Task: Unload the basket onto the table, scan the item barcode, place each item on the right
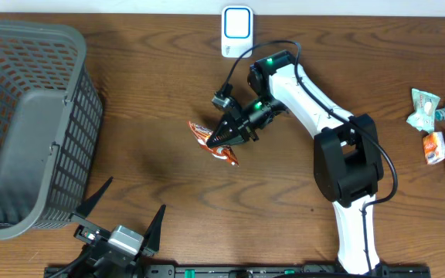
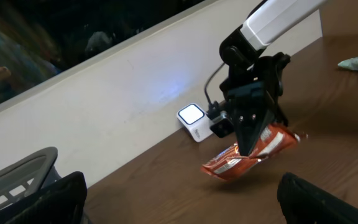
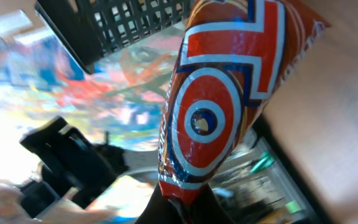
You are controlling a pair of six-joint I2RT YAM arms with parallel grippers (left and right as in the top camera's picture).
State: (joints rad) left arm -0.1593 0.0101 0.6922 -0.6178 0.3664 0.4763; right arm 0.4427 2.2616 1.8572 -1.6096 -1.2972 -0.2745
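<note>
Surface [image 1: 161,181]: brown wood, carrying everything below.
Basket [image 1: 83,116]: grey mesh, on my left. I make out only its grey floor, though the overhead angle leaves me unsure.
Left fingers [image 1: 156,222]: near edge, spread wide, holding nothing.
Right fingers [image 1: 234,127]: clamped on the snack packet.
Snack packet [image 1: 199,131]: orange-red, lifted off the surface, in front of the scanner.
Scanner [image 1: 237,31]: white, face lit, far edge.
Loose packets [image 1: 439,131]: right edge.
</note>
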